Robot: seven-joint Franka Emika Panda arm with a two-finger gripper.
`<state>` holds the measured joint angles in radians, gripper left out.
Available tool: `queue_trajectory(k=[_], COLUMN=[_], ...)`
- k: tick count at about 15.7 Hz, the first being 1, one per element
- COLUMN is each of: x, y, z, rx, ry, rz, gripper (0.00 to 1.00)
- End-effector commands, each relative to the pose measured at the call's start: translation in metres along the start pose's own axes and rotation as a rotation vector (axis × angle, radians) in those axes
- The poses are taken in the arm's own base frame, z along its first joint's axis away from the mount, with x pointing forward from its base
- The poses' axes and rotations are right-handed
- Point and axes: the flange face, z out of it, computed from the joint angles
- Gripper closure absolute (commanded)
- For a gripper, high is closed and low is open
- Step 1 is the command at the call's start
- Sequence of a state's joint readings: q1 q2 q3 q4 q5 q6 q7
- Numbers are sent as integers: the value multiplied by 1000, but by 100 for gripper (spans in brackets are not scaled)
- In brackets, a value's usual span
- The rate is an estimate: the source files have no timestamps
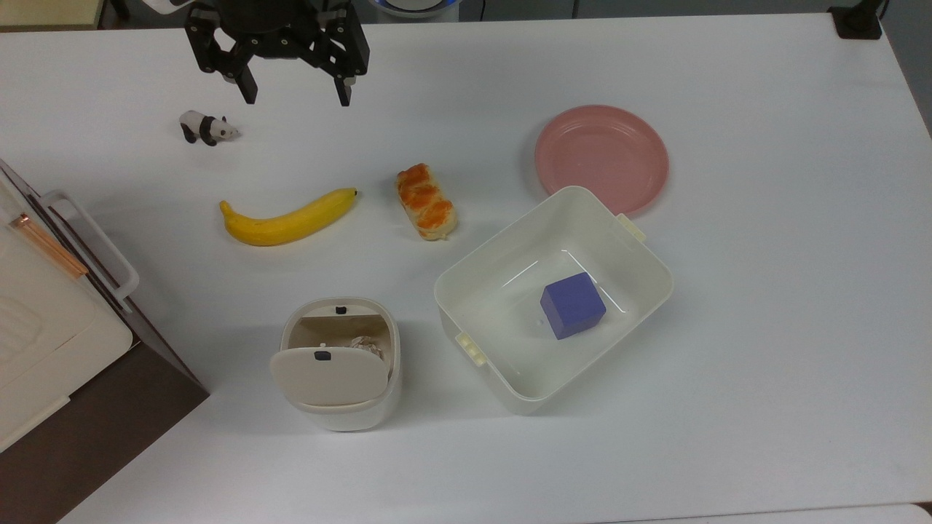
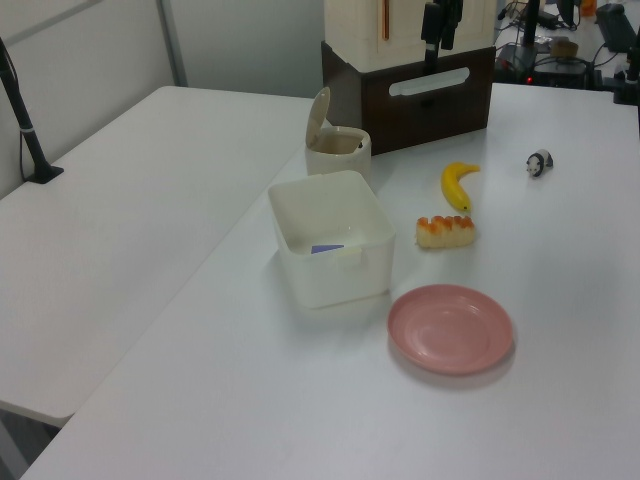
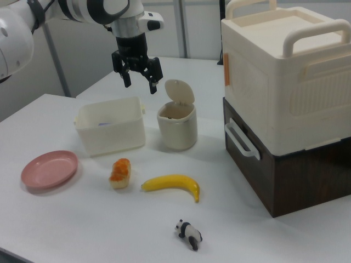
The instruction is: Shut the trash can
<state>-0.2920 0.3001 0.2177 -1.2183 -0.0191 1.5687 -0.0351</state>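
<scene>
Nearest in the top view we see the trash can [image 1: 341, 364] on the white surface [image 1: 764, 327], lid [image 1: 328, 375] hinged up, left of the white tub [image 1: 502, 371]; beyond lie a banana [image 1: 287, 218] and toy panda [image 1: 206, 128], and farthest our gripper [image 1: 297, 93] hovers, fingers spread, grasping nothing

Trash can [image 1: 341, 364] stands with lid [image 1: 328, 375] raised; space above it is unobstructed. At 3 o'clock in the top view, the white tub [image 1: 510, 255] sits near, leaving a narrow gap. At 9 o'clock the stacked cream container [image 1: 44, 320] stands close. At 12 o'clock, banana [image 1: 287, 218] and bread [image 1: 426, 201] lie well apart.
</scene>
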Motion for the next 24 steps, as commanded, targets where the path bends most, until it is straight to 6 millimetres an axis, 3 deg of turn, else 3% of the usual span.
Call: queue_trajectory(k=[1,24], x=[-14,-16], y=[-4,-7], z=[-6,-3], rx=[-12,-20], ry=[-21,-42], rz=[-3,-22], gripper=[0,0])
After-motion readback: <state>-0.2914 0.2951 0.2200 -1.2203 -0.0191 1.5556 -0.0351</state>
